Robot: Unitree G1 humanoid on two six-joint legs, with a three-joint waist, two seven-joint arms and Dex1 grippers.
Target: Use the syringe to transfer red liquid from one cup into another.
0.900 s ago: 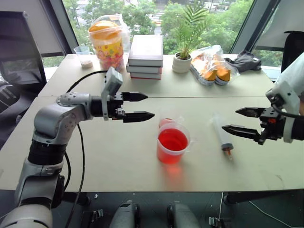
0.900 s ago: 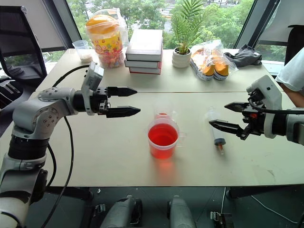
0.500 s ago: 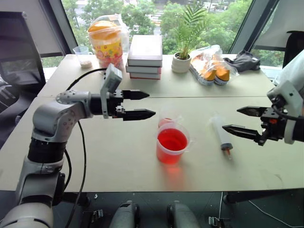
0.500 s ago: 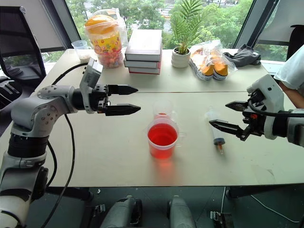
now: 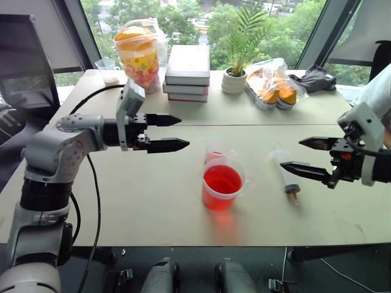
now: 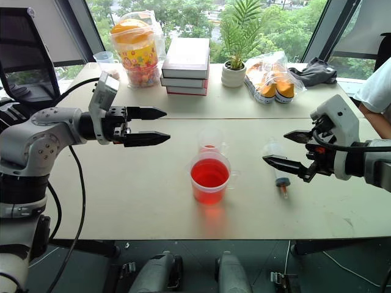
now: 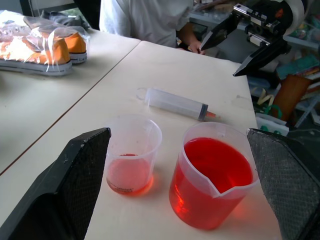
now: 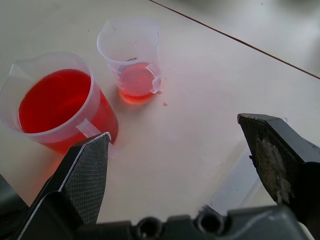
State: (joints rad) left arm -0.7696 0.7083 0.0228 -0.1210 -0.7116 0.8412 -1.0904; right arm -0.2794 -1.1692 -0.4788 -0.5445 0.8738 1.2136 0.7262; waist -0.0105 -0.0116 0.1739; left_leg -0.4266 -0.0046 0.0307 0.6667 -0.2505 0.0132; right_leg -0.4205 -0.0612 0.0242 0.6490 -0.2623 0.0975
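Observation:
The wide handled cup (image 5: 222, 194) stands mid-table, about two-thirds full of red liquid (image 5: 222, 179). Just behind it, the small clear cup (image 5: 214, 152) holds a thin layer of red at its bottom (image 7: 128, 175). To their right, the syringe (image 5: 285, 173) lies flat on the table with its orange tip toward the near edge. My left gripper (image 5: 184, 132) hovers open to the left of the cups, pointing at them and holding nothing. Open and empty too, my right gripper (image 5: 291, 154) hangs just over the syringe's right side, apart from it.
At the back of the table are a stack of books (image 5: 187, 73), a potted plant (image 5: 235, 76), a snack jar (image 5: 139, 58), a small cup (image 5: 109, 71) and a bag with orange shoes (image 5: 272, 85). A person's white sleeve (image 6: 379, 91) shows at the far right.
My left arm has drawn back to the left, away from the cups. The right gripper has edged slightly left over the syringe. Cups and syringe have not moved.

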